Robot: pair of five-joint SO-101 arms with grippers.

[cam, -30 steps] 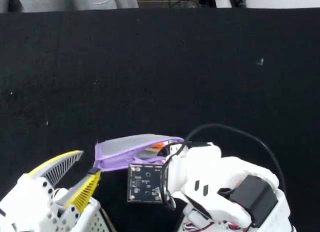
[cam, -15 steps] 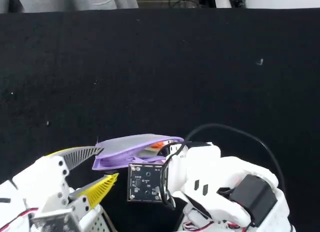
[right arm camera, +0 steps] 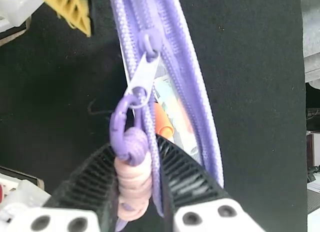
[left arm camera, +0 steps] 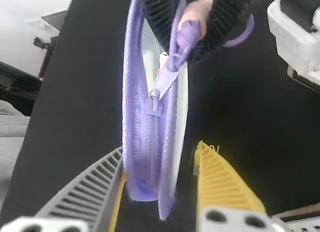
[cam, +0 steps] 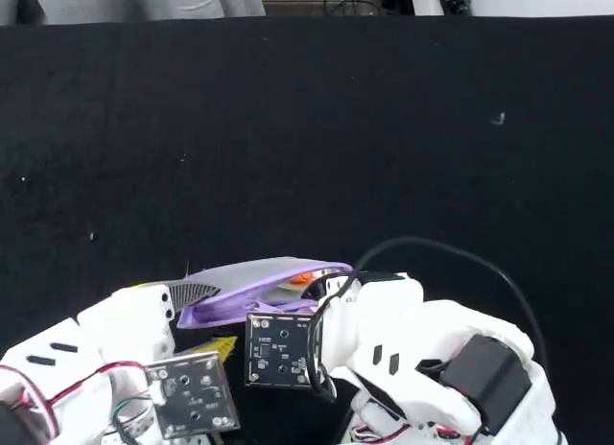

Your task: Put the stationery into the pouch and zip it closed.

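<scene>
High: left pincer [cam: 206, 320] has swung in since a second ago, fingers apart astride the purple pouch's [cam: 259, 284] near end | Left wrist: pouch end between its grey and yellow fingers, contact unclear | Right wrist: right pincer [right arm camera: 134, 148] clamped on the zip pull [right arm camera: 131, 174]; orange item [right arm camera: 162, 119], perhaps a pen, inside the pouch just past its fingertips.
</scene>
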